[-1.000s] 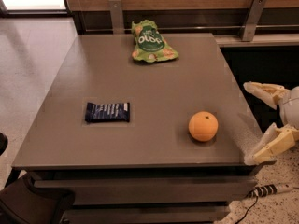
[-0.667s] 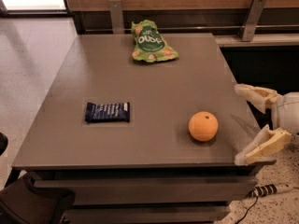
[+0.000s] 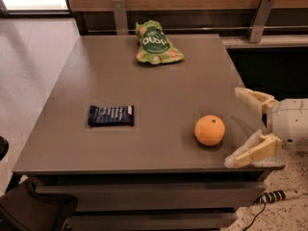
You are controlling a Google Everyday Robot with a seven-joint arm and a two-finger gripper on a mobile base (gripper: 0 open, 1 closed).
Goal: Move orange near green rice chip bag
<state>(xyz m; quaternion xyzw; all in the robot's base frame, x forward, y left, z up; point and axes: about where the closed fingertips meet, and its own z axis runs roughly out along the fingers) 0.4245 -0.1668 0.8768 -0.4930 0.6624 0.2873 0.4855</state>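
The tool (image 3: 235, 127) sits at the right edge of the tabletop (image 3: 96, 71), close to the near right corner. Its two pale fingers are spread wide and hold nothing. One finger reaches in over the right edge, the other lies low by the near right corner. The orange (image 3: 209, 130) rests on the tabletop just inside that corner, beside the gap between the fingers but not yet within it, and nothing touches it. The wide spread looks chosen to take the round fruit across its middle, and the side-on approach suits a thing that would roll if nudged from above.

The green rice chip bag (image 3: 156, 43) lies crumpled at the far edge, about midway along it, well apart from the orange. So the task is at its start: the grasp is not made and the whole carry remains.

A dark blue wrapper (image 3: 111, 115) lies flat toward the near left, away from the straight line between fruit and bag, so it should not hinder. The stretch of tabletop between the two is bare. Two metal brackets (image 3: 120, 15) rise behind the far edge. The one risk I judge is a finger bumping the orange and sending it rolling off the near edge.
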